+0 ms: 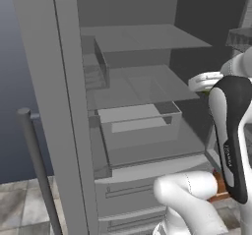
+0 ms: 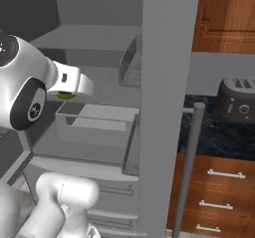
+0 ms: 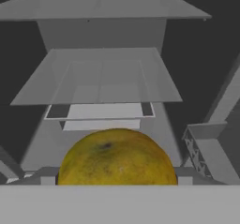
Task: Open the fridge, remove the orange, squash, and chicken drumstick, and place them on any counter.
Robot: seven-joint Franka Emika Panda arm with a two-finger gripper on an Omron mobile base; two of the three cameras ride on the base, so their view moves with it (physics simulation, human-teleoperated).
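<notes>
The fridge (image 1: 138, 81) stands open, its grey shelves and a clear bin bare. My gripper (image 2: 69, 85) is in front of the shelves at middle-shelf height. In the hand view the orange (image 3: 117, 160), yellow-orange with a dark spot, sits right at the fingers and hides their tips. From the right base view the orange (image 2: 64, 95) shows as a greenish sliver tucked under the hand, above the bin; the jaws are closed on it. The squash and the chicken drumstick are hidden. The black counter (image 2: 219, 132) lies to the right of the fridge.
The left fridge door (image 1: 44, 106) with its bar handle (image 1: 37, 165) stands open beside the arm. The right door (image 2: 164, 107) and its handle (image 2: 191, 157) stand between me and the counter. A dark toaster (image 2: 236, 102) sits on the counter above wooden drawers (image 2: 219, 192).
</notes>
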